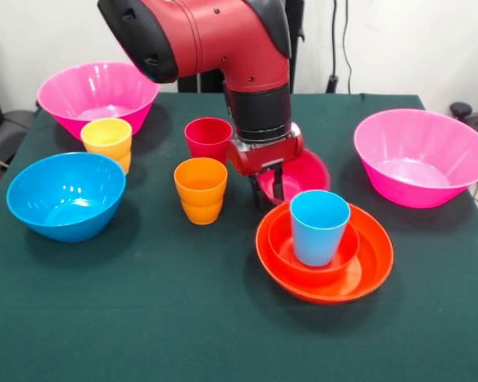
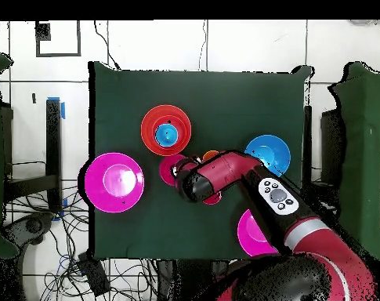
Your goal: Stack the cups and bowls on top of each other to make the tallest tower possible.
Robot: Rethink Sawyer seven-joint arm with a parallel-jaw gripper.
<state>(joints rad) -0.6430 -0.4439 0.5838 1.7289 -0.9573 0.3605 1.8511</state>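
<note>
— End effector (image 1: 268, 191)? 
— Fingers down astride crimson bowl's rim, mid-bench; grip state unclear. 
— Overhead? 
— Arm hides it. Front shows blue cup (image 1: 319, 227) nested in stacked orange bowls (image 1: 366, 263).

One cup (image 1: 319, 227) stands in a small bowl (image 1: 283, 248), which sits in the wide shallow bowl (image 1: 370, 267); another bowl (image 1: 311, 173) lies just behind them.

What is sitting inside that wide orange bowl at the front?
Inside the wide orange bowl sits a small orange bowl, with the blue cup upright in it. The small bowl's bottom is hidden under the cup.
</note>
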